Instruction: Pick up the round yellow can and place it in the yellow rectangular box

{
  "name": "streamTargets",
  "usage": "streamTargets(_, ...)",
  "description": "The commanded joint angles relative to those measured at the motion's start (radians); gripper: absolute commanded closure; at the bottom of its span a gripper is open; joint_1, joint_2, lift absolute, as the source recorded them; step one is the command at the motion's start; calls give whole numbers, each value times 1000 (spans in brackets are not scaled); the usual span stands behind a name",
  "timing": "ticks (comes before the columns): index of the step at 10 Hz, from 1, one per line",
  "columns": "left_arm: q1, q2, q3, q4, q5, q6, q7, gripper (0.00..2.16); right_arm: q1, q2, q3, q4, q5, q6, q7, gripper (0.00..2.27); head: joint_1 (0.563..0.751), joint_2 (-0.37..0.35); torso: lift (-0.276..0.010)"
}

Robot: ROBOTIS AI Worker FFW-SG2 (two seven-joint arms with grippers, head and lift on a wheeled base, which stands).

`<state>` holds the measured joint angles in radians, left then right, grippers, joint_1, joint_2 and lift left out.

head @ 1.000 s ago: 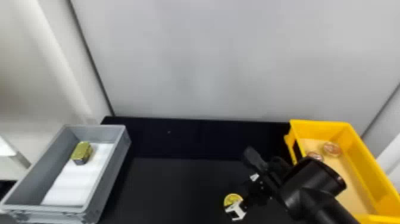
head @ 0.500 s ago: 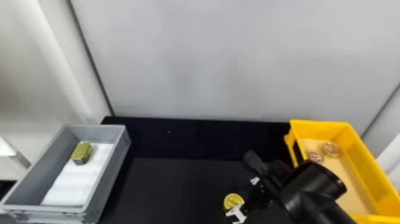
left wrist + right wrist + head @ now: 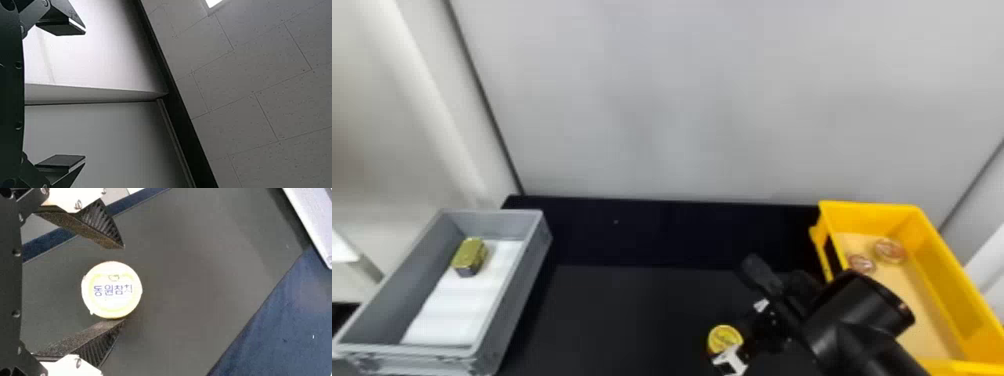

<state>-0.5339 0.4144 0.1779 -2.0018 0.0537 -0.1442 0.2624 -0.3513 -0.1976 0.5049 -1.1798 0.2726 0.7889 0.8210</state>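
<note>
In the head view my right gripper (image 3: pixel 741 334) is low on the black table, close around the round yellow can (image 3: pixel 724 338). The right wrist view has the can's pale round lid (image 3: pixel 112 290) between the fingers of my right gripper (image 3: pixel 124 284), which stand apart. One finger is at the can's rim; a gap separates the other from it. The yellow rectangular box (image 3: pixel 944 280) stands at the right, partly behind the right arm. My left gripper (image 3: pixel 85 94) is open with nothing between its fingers, facing wall and ceiling.
At the left, a grey box (image 3: pixel 519 295) holds a small gold-topped tin (image 3: pixel 470 256) on a white sheet. Two round, reddish clear-looking items (image 3: pixel 889 250) lie inside the yellow box. Behind the table rises a pale wall (image 3: pixel 682 110).
My right gripper has shifted slightly toward the table's near side, beside the can. Both boxes stand where they were.
</note>
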Motion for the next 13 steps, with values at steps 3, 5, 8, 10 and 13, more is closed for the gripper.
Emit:
streamTargets(3,-1,0,-3,0,0,-2,0,130,-2,0,5,2,2,12,-6,576,663,54,-10)
streamTargets(5,-3,0,-4,0,0,0,0,130,-3,0,5,0,2,12,-6,661,663,54,-10)
streamTargets(8,-3,0,-6,0,0,0,2,131,-3,0,5,-3,2,12,0,661,663,54,-10)
streamTargets(10,-3,0,-6,0,0,0,2,131,-3,0,-6,-15,14,20,14,661,663,54,-10)
streamTargets(13,-3,0,-8,0,0,5,2,131,-31,-20,-49,-66,33,31,23,661,663,54,-10)
